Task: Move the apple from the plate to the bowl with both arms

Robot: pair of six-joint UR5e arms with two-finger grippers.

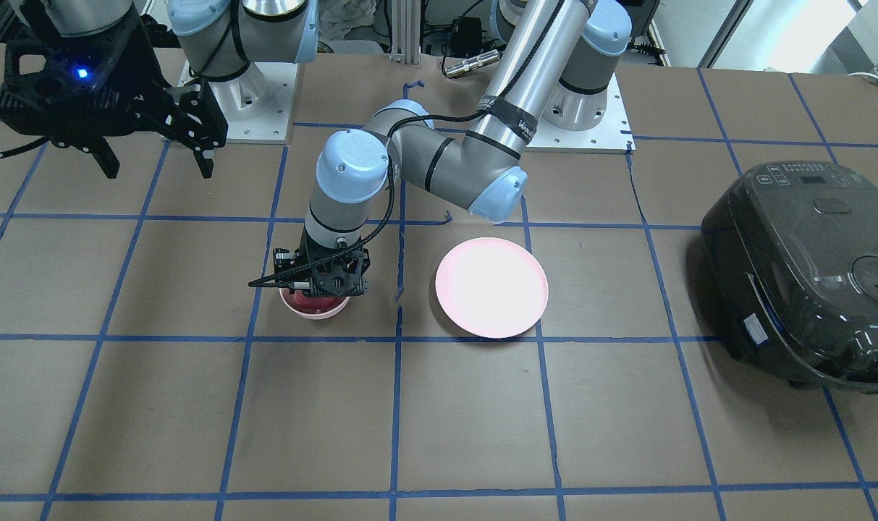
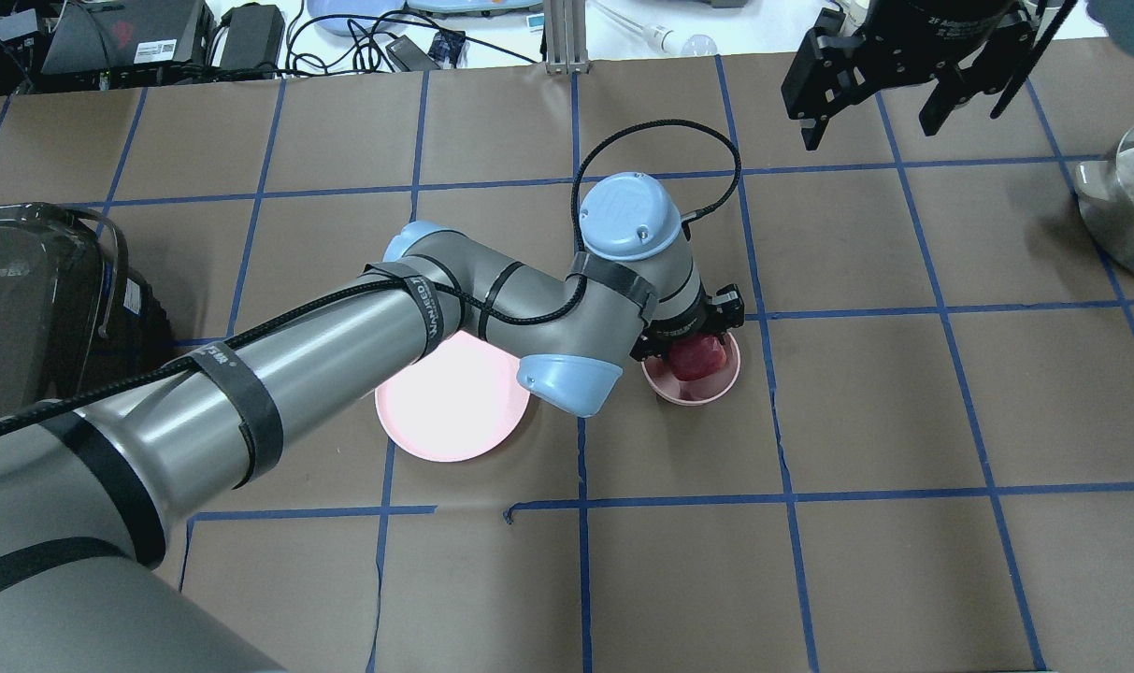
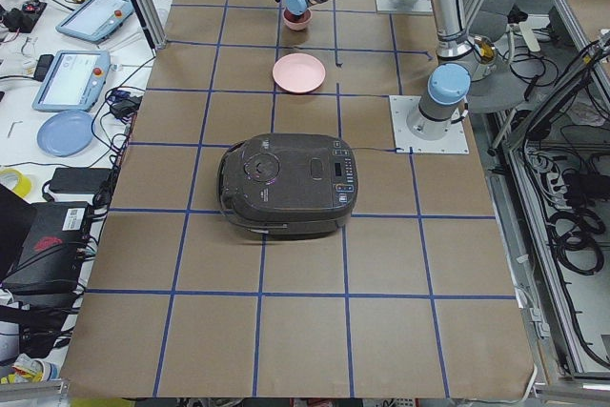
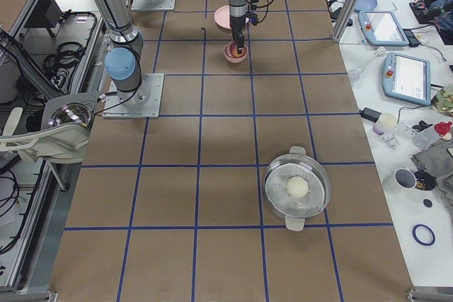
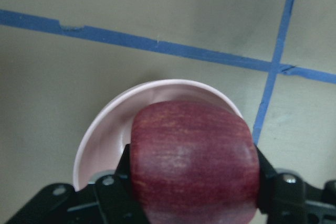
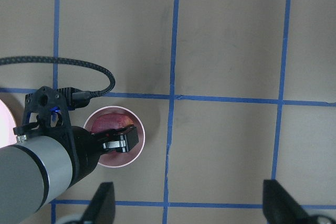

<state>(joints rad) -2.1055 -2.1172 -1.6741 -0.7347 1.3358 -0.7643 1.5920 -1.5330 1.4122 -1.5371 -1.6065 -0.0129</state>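
Pinching the single apple [image 5: 194, 166] by its two sides, the left pincer [image 1: 321, 278] points down at a slight tilt with its fingers pressed against the dark red skin, and the fruit sits low inside the one bowl [image 5: 105, 129]; whether it touches the bottom cannot be told. In the left wrist view the apple's wider axis runs from finger to finger, and its stem end is out of sight. One plate [image 1: 491, 286] lies just beside the bowl on the robot's left, apart from it, its face pale pink. Both vessels stand about halfway between the two end edges of the surface [image 2: 903, 421]. The right pincer [image 2: 868, 112], the second of the two, hangs high above the surface toward the robot's right, its fingers spread wide and gripping nothing. One dark rice cooker [image 1: 808, 275] stands nearer the left end edge, and one steel pot [image 4: 297, 187] with a glass lid and a pale round thing inside stands nearer the right end edge. The surface is brown, ruled into squares by blue tape. Beyond its far long edge run white benches with tablets, cables and a blue dish.
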